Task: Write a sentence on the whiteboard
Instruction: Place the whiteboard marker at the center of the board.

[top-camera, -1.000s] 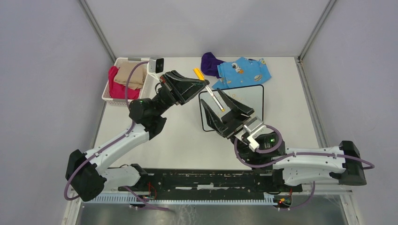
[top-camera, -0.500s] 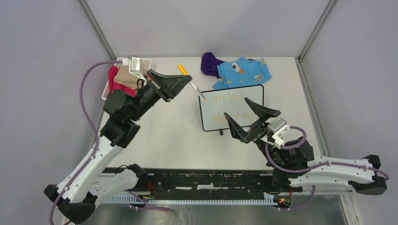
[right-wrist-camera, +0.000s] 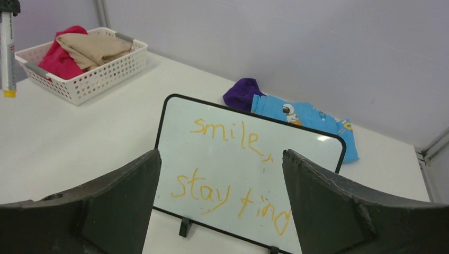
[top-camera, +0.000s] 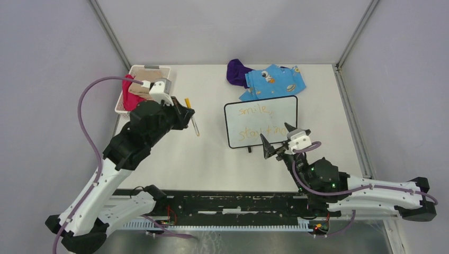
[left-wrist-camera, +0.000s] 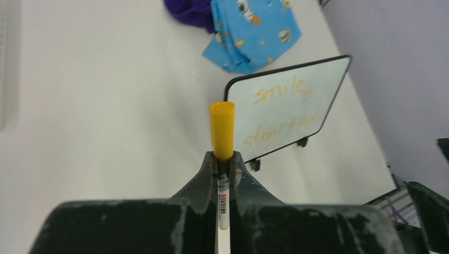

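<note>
The whiteboard point(top-camera: 281, 106), a small glossy white rectangle in a thin black frame with rounded corners, sits right of centre on the matte white bench point(top-camera: 212, 156), its small black feet at the near edge. Across it runs the sentence point(right-wrist-camera: 219, 129) in thin orange handwriting, two slanting lines reading "smile," and then "stay kind" (the last word is loosely formed).

The left jaws are clamped on a marker point(left-wrist-camera: 222, 132), a slim white barrel with a chunky orange-yellow cap that sticks out past the scuffed black tips. They hold it over the bench to the left of the board, well apart from it.

The right jaws stand wide and hold nothing, their dark, worn wedges framing the board from just in front of its near edge.

Behind the board lies a crumpled blue cloth point(top-camera: 272, 79) printed with small cartoon figures, and a bunched purple cloth point(top-camera: 235, 71) beside it. At far left, a white perforated plastic basket point(right-wrist-camera: 90, 79) holds a folded tan cloth point(right-wrist-camera: 92, 45) and a red one point(right-wrist-camera: 58, 58).
</note>
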Available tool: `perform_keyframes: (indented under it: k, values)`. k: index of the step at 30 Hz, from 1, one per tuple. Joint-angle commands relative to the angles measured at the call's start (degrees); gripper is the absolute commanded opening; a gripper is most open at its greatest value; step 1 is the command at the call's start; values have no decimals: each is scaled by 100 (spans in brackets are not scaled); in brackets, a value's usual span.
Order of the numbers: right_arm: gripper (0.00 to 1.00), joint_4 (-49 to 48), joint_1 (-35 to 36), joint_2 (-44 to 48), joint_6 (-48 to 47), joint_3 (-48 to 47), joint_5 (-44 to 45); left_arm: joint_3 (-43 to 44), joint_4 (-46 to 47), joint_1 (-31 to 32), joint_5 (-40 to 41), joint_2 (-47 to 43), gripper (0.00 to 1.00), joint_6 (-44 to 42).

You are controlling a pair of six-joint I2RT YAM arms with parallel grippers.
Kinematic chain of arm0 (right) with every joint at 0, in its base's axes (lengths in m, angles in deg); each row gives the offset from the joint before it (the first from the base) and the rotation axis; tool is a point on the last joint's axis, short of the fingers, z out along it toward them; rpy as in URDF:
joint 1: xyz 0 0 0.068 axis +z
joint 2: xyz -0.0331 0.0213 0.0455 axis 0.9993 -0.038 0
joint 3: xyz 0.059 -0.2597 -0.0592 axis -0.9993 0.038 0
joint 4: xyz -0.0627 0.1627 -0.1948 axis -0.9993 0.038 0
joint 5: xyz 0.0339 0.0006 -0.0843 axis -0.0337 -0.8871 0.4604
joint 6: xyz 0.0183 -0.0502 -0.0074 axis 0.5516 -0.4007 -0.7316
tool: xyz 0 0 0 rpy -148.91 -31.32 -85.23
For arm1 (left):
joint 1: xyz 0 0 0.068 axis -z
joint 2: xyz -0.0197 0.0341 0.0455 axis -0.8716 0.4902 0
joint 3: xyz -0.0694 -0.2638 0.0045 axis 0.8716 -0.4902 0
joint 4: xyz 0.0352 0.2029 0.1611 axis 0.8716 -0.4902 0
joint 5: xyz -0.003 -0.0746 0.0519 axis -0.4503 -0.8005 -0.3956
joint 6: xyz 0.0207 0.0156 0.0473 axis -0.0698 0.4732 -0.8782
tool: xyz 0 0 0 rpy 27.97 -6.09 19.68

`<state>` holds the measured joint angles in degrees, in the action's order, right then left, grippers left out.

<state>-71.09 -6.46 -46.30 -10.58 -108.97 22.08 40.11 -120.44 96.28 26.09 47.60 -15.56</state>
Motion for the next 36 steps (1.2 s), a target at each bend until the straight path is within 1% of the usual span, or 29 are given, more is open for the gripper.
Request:
perform_keyframes:
  k: [1, 3, 5, 7, 10, 14, 19, 25, 30, 36]
  values:
    - [91, 1032, 14, -180, 842, -449, 213, 79, -758, -20, 373, 338, 2, -377]
    - [94, 1577, 19, -376, 1089, -672, -590, -17, -813, -20, 391, 563, 2, -384]
    - [96, 2037, 21, -609, 1419, -881, -785, -88, -850, -22, 392, 848, 2, -438]
    - [96, 2177, 20, -688, 1599, -886, -651, -83, -955, -22, 371, 1207, 2, -527]
    - [98, 2061, 19, -565, 1721, -696, -419, 51, -1156, -21, 301, 1868, 2, -707]
    - [98, 1868, 16, -350, 1509, -409, -455, 160, -1171, -36, 676, 2759, 2, -903]
    - [98, 2168, 20, -418, 1614, -396, -189, 280, -1026, -233, 806, 3745, 2, -1124]
    - [98, 2267, 13, -292, 1664, -211, -233, 225, -590, -587, 431, 4383, 2, -1116]
    - [98, 2235, 17, -335, 1662, -137, -262, -31, -181, -802, -114, 4835, 2, -928]
    - [98, 2047, 20, -311, 1502, -87, -211, -210, 109, -903, -248, 5044, 2, -776]
